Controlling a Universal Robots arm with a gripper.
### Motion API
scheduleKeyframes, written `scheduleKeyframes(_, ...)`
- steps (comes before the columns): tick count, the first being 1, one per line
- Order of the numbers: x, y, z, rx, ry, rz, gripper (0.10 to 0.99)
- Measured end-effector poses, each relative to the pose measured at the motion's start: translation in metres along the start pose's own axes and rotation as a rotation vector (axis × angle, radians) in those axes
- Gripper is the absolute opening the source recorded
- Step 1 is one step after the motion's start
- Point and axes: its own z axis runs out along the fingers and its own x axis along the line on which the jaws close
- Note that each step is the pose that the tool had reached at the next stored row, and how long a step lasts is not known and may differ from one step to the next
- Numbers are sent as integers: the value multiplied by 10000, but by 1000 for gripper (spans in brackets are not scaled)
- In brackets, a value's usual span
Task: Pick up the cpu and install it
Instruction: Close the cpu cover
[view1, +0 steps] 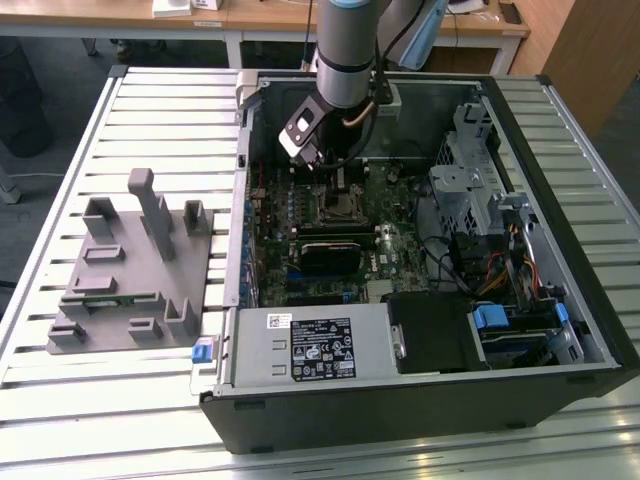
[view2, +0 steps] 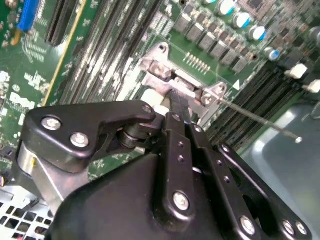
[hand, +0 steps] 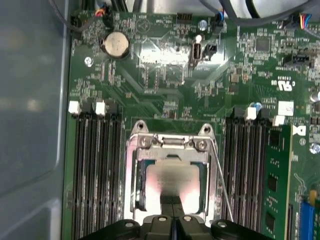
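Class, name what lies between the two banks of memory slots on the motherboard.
In the first wrist view, the metal-framed CPU socket lies between them, holding the cpu, with the end effector over it.

Bright, even room light outside — the case (view1: 420, 415) interior sits in shade, soft glare whitening the cpu (hand: 170, 175).

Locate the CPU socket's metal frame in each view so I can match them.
Exterior view: the socket frame sits mid-motherboard, directly below the pincer.
Second wrist view: the socket frame's screwed end lies just past the pincer tip.
First wrist view: the socket frame surrounds the silver cpu.
Shared landmark: the memory slots alongside the socket.
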Motion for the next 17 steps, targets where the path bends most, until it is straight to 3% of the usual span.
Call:
scheduleKeyframes(8,-2,74,-7,1,-1,0,106)
scheduleKeyframes(14,-1,79,-123,6,-1,0,106)
scheduleKeyframes(17,-1,89,-131,6,1,-1,106)
